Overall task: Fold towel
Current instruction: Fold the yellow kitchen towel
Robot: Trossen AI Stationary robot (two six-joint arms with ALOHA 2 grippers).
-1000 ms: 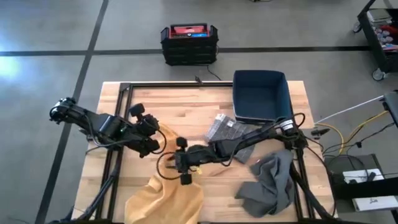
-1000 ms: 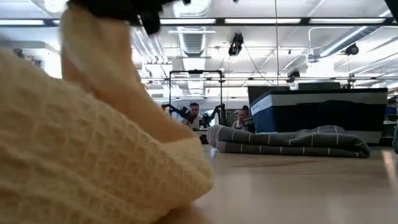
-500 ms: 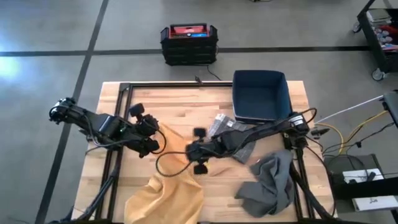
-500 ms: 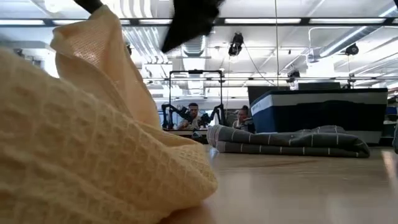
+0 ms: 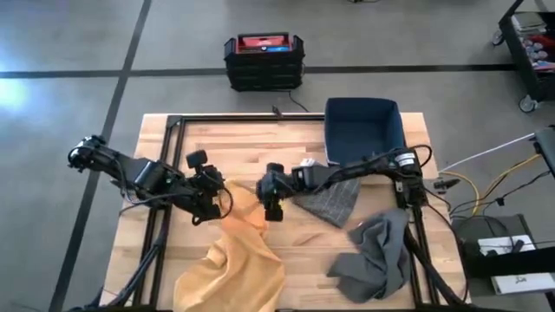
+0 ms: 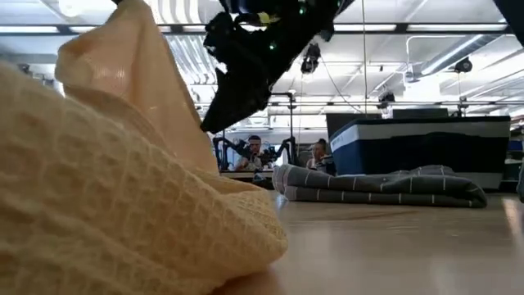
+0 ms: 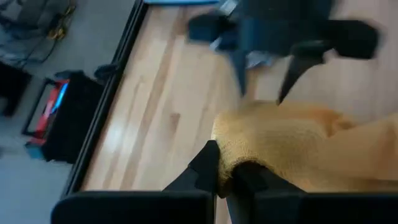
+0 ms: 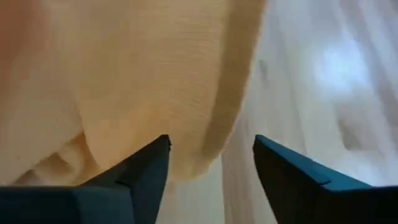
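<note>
The wooden table [image 5: 260, 143] carried a yellow waffle towel [image 5: 232, 264], heaped toward 7 o'clock with one corner lifted toward the centre. A grey striped cloth [image 5: 334, 201] lay at 3 o'clock and a crumpled grey cloth [image 5: 377, 253] at 5 o'clock. The left gripper [image 7: 225, 179] was pinched on the lifted towel corner. The right gripper [image 8: 210, 163] stood open at the same edge. In my judgement, closing short would miss the edge, and the corner could slip out.

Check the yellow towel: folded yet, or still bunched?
Still bunched, not folded. The yellow towel lies in a crumpled heap, one corner lifted by the left gripper. The right gripper hovers open at its edge.
</note>
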